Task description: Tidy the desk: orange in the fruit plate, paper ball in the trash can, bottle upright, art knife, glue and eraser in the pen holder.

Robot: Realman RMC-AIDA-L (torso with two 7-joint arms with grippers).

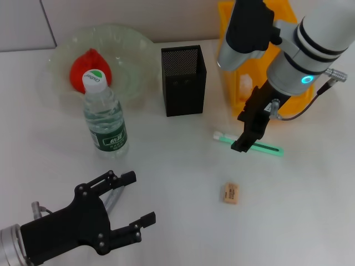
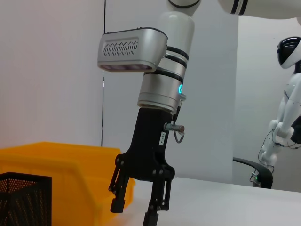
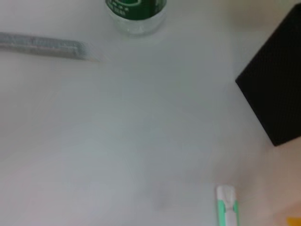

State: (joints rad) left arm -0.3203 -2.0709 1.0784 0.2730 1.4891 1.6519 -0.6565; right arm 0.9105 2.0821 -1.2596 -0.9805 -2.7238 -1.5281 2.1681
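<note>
Directly beneath the right gripper (image 1: 242,145), jaws open, lies the art knife; descending off-centre could nudge it away. Left gripper (image 1: 128,206) idles open.

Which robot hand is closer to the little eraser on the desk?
The right. The right end effector hangs just beyond the eraser, over the green art knife. The left end effector sits farther off, at the desk's near left.

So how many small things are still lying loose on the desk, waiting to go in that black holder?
3: a green art knife under the right hand, an eraser nearer the front, and a grey pen-like stick beneath the left hand.
</note>
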